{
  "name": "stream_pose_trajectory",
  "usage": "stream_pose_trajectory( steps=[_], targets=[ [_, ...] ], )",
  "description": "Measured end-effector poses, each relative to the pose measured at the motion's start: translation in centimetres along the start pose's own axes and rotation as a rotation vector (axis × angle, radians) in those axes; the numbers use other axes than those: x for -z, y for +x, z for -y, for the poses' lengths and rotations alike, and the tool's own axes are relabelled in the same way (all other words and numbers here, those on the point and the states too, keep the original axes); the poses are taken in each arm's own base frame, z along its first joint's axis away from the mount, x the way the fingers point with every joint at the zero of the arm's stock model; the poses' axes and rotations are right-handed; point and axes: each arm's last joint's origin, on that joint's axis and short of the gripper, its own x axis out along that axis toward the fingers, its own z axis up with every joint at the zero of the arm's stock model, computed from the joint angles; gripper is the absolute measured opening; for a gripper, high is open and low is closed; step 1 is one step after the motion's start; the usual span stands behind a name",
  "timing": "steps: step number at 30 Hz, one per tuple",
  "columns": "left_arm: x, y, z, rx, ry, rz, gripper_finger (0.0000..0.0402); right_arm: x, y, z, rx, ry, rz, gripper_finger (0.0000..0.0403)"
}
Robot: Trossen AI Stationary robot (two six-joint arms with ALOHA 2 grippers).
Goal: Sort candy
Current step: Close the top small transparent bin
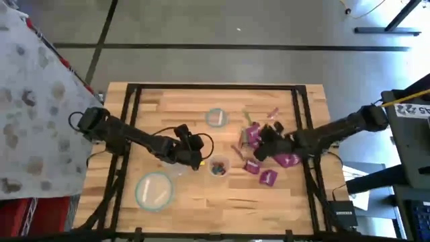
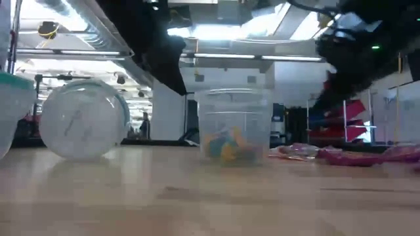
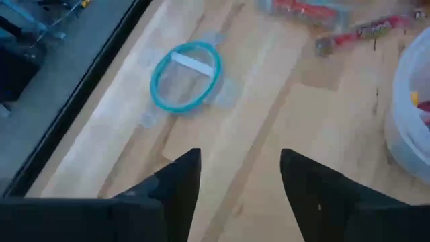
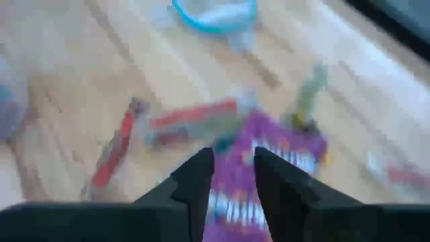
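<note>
While the right gripper (image 4: 228, 176) hangs over the heap of small wrapped candy (image 1: 265, 151) on the right half of the pale wooden table (image 1: 282, 202), its dark fingers stand only narrowly parted with a magenta-purple foil packet (image 4: 285, 158) showing in the slot between them; whether they already pinch it I cannot tell. To do this pick well, I judge it should take that one packet alone, squarely across its width, and lift straight up so the thin reddish stick sweets (image 4: 191, 115) beside it are not dragged along. The left gripper (image 3: 235, 185) waits with fingers partly open and empty over bare wood, near the small clear plastic cup (image 1: 218, 166) (some multicoloured sweets already lie in it). The candy is glossy, crinkled and flat: purple packets overlapping, with slim pink, red and greenish pieces scattered just beside them.
</note>
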Motion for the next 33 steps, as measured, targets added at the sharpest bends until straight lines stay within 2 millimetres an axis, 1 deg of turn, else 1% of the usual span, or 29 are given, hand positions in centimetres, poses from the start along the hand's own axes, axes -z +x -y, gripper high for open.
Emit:
stream_pose_trajectory(
  steps=[3,6,8,11,15,20,23,27,33],
  targets=[
    [-0.1,0.0,0.0,0.001,-0.014,0.006,0.0189,-1.6,1.7,1.9,-0.019,-0.118,0.051,0.0103],
    [0.0,0.0,0.0,-0.003,-0.023,0.001,0.0189,-2.7,3.6,3.8,-0.108,-0.244,0.099,0.0103],
    [0.1,-0.1,0.0,-0.011,-0.021,0.0,0.0189,-3.1,4.9,4.6,-0.161,-0.268,0.131,0.0103],
    [0.1,-0.2,0.1,-0.016,-0.031,0.004,0.0189,-3.4,7.1,5.2,-0.177,-0.275,0.142,0.0104],
    [0.2,-0.2,0.1,-0.017,-0.028,0.005,0.0189,-4.8,9.9,4.7,-0.236,-0.421,0.116,0.0121],
    [0.3,-0.3,0.2,-0.011,0.013,-0.002,0.0189,-6.6,13.7,3.9,-0.255,-0.569,0.029,0.017],
    [0.5,-0.3,0.1,-0.018,0.026,-0.02,0.0189,-6.9,15.5,3.5,-0.27,-0.656,-0.022,0.0194],
    [0.8,-0.4,0.1,0.004,0.012,-0.057,0.0189,-7.2,17.1,3.2,-0.278,-0.735,-0.026,0.0209],
    [1.0,-0.6,0.3,0.019,0.001,-0.061,0.0189,-6.8,18.3,2.8,-0.29,-0.771,-0.019,0.0204]
  ],
)
